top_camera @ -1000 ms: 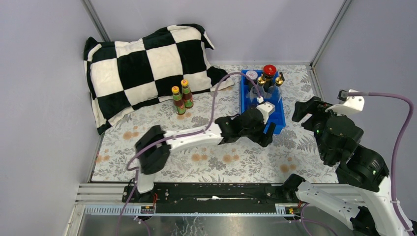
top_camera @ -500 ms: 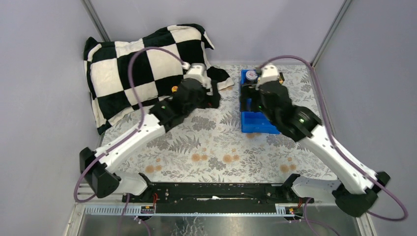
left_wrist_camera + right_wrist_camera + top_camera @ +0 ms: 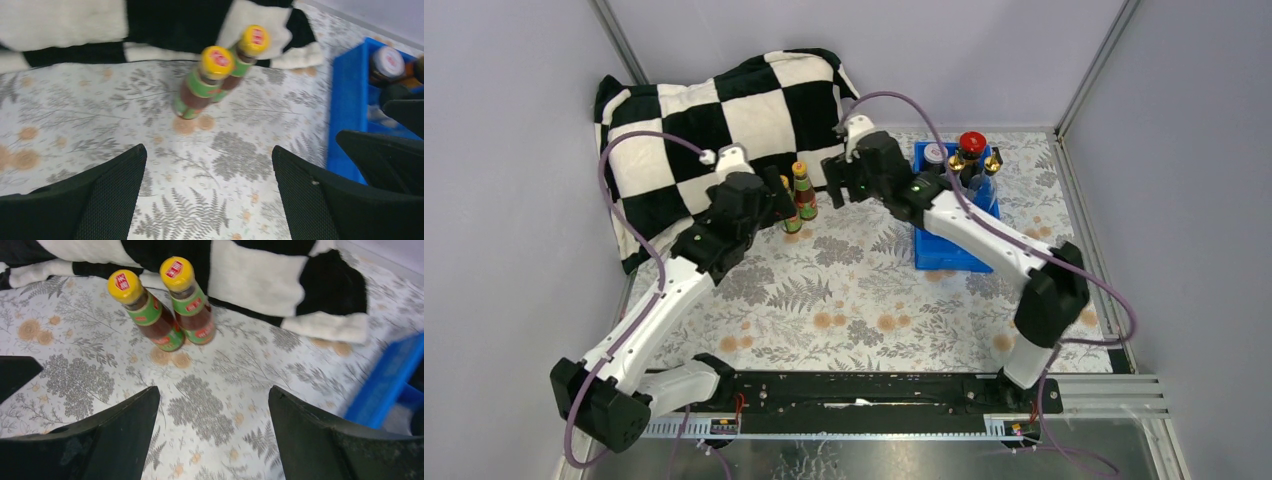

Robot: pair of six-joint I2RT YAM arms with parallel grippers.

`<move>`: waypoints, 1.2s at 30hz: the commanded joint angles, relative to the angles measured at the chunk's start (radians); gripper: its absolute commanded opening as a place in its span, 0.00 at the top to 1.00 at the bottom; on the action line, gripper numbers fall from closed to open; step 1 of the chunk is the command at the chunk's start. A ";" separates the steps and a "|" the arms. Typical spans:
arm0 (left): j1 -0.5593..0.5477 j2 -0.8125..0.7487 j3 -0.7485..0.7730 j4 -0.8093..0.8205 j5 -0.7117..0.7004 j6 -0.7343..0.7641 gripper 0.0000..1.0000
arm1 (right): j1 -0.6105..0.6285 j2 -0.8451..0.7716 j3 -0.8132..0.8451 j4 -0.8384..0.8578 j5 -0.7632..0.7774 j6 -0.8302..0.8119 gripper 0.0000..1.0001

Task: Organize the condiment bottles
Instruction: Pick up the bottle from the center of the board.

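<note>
Both arms have swung since the shot half a sec back: L arm pulled off the two sauce bottles (image 3: 796, 198), now uncovered, & R arm left the tray (image 3: 951, 252) to reach across toward them. Left gripper (image 3: 208, 155) is spread wide, holding nothing; right gripper (image 3: 214, 390) is spread too, empty.

Sauce bottles stand upright, touching each other, on the table (image 3: 864, 300), just ahead of each gripper's gap, w/ the pillow (image 3: 260, 275) right behind. From the right gripper they sit ahead & left of centre; from the left, ahead, about centred. Long axis vertical, so a side-on pinch suits, I'd say. Left looks slightly nearer, close call tho.

Tray lies off to the right gripper's right. At its far end: white-lid jar (image 3: 935, 153), red-lid jar (image 3: 971, 142), gold-spout bottles (image 3: 957, 160). Near end looks bare.
</note>
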 commanded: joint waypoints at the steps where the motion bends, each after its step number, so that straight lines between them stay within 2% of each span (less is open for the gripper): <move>1: 0.098 -0.049 -0.072 0.016 0.049 -0.024 0.01 | -0.004 0.137 0.118 0.130 -0.148 -0.061 0.14; 6: 0.139 -0.060 -0.103 0.029 0.099 -0.002 0.01 | -0.003 0.248 0.190 0.189 -0.195 -0.087 0.14; 15: 0.148 -0.053 -0.106 0.046 0.135 0.014 0.01 | -0.004 0.360 0.240 0.347 -0.186 -0.133 0.14; 26: 0.152 -0.055 -0.079 0.039 0.148 0.043 0.01 | -0.007 0.513 0.383 0.363 -0.161 -0.122 0.17; 36: 0.167 -0.064 -0.060 0.035 0.161 0.069 0.01 | -0.018 0.579 0.417 0.406 -0.127 -0.068 0.26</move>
